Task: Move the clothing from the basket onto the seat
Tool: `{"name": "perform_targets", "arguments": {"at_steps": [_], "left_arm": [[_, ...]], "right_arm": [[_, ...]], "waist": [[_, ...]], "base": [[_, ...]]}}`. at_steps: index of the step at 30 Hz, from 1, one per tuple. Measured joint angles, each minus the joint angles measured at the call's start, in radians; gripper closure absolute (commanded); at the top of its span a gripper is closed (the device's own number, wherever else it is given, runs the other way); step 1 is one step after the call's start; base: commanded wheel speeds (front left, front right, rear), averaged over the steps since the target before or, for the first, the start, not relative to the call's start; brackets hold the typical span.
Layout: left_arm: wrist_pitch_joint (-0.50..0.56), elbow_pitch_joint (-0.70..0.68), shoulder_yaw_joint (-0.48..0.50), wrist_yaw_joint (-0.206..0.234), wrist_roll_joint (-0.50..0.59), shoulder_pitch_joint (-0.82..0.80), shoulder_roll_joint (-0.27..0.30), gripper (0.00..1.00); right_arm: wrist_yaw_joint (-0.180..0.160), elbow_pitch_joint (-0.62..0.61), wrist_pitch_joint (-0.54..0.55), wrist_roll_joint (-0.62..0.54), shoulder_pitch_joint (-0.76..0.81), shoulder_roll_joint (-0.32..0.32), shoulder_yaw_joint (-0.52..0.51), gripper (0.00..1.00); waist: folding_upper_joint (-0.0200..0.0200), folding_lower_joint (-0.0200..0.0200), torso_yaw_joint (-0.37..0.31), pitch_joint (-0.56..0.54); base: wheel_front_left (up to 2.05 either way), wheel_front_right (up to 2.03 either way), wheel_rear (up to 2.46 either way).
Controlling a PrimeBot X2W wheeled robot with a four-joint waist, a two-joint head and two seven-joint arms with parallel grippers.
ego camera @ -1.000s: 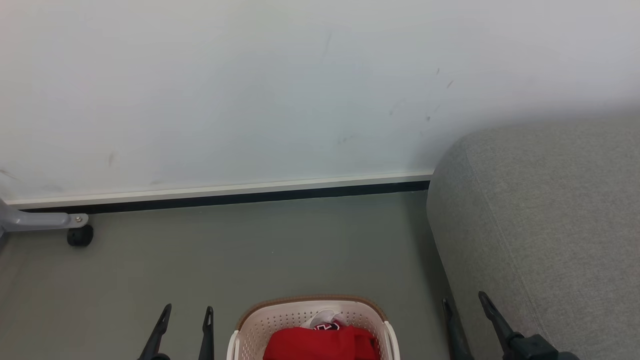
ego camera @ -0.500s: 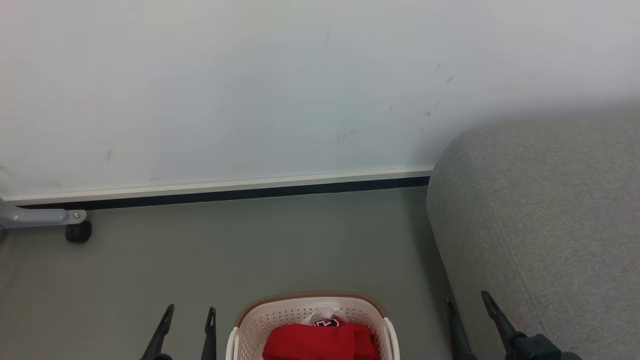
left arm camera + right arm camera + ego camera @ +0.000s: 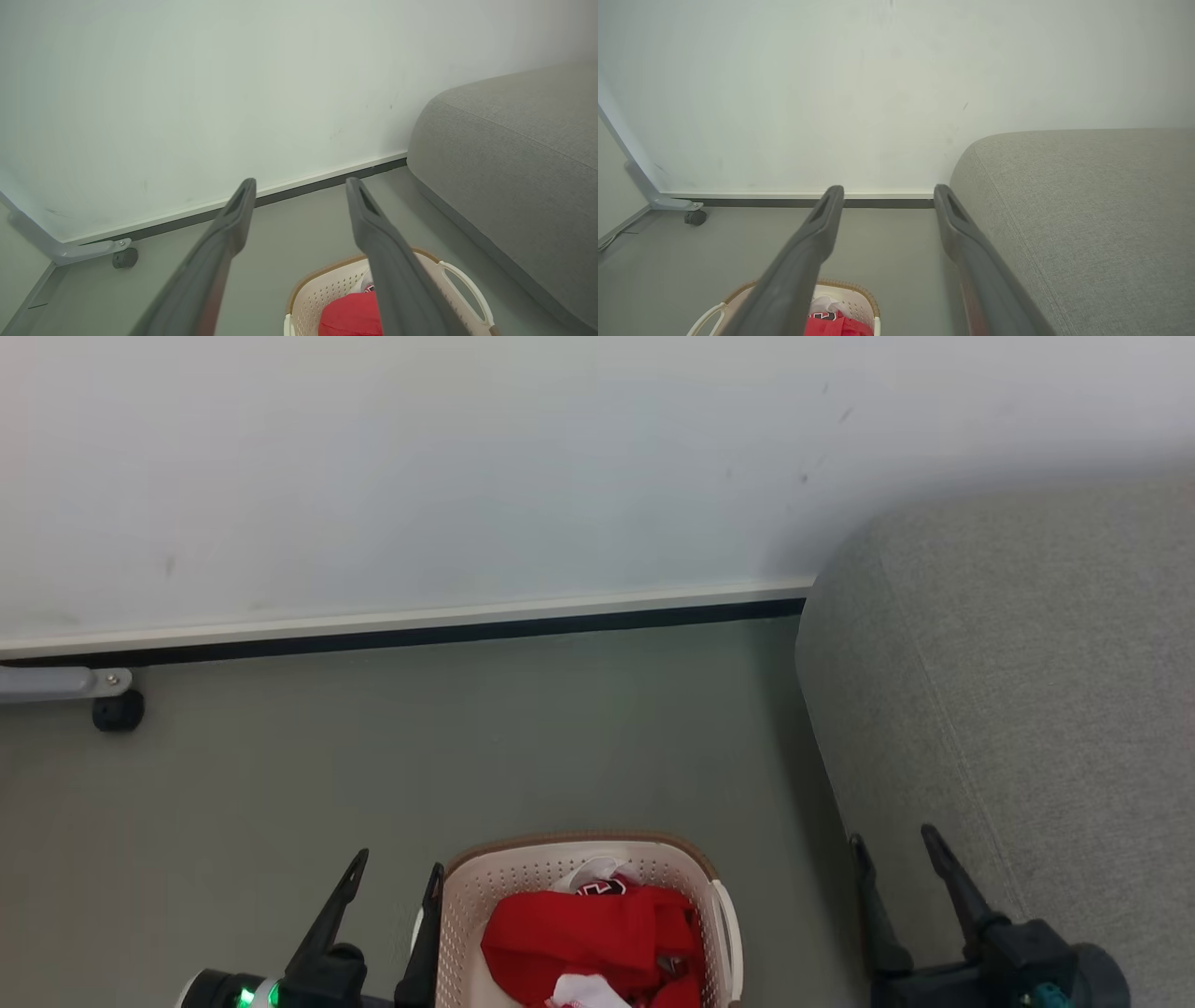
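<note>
**A:** Head view first. Where is the load?

**B:** The clothing [image 3: 588, 933] lies heaped in the basket [image 3: 485, 896], which sits low and central on the floor [image 3: 467, 737]. The seat [image 3: 1027, 709] rises on my right, near the basket, with a strip of floor between them. My left jaws stand apart just beside the basket's left wall, and I cannot tell whether one finger [image 3: 428, 915] touches it. My right jaws are also apart and empty, in front of the seat's near side.

**A:** How will it handle?

**B:** I judge it light, soft and limp. It should sag and trail, and a loose end may snag on the brown rim. I would pinch a raised fold on top of the red heap rather than the white bits at its edges.

**A:** Left wrist view?

**B:** Past my spread jaws there is the wall [image 3: 233, 93], then the skirting and open floor. Below them are the basket's far handle and a patch of red. A wheeled leg [image 3: 124, 256] stands well apart at the side.

**A:** Right wrist view?

**B:** The seat's rounded edge runs just beside one finger, and its top is broad and bare. A lift has to clear the rim first, then that edge. The room above looks open to me.
</note>
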Motion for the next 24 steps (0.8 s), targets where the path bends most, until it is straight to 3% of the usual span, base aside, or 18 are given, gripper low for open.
{"name": "perform_targets", "arguments": {"at_steps": [24], "left_arm": [[0.039,0.306,-0.166,-0.073,0.111,-0.303,-0.054,0.0]], "right_arm": [[0.001,-0.141,-0.007,-0.017,-0.212,-0.048,-0.097,0.0]], "waist": [[0.0001,0.0002,-0.077,0.297]], "base": [[0.0,0.0,0.0]]}}
